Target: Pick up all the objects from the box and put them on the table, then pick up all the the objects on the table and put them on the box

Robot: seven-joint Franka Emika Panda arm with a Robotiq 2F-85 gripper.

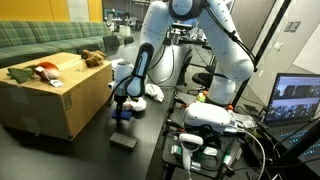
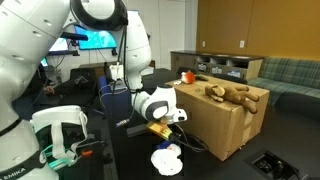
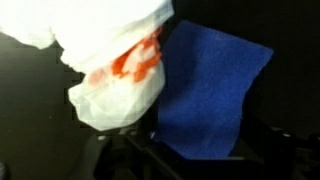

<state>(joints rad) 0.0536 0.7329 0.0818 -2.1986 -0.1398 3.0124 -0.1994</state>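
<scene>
My gripper [image 3: 190,165] points down over the black table beside the cardboard box [image 1: 50,100]; it also shows in both exterior views [image 1: 122,104] [image 2: 176,122]. It is nearly wide open just above a blue cloth [image 3: 210,90], which lies on the table under the gripper in an exterior view [image 1: 125,113]. A white plastic bag with orange marks [image 3: 110,70] lies just beside the cloth on the table [image 1: 150,92] [image 2: 167,158]. A brown stuffed toy [image 2: 228,95] [image 1: 92,58] and a red and white item [image 1: 42,70] lie on top of the box.
A small dark flat object [image 1: 123,143] lies on the table in front of the gripper. A white headset and cables [image 1: 205,130] stand nearby. A laptop [image 1: 298,100] sits near the headset. A green sofa [image 1: 40,38] is behind the box.
</scene>
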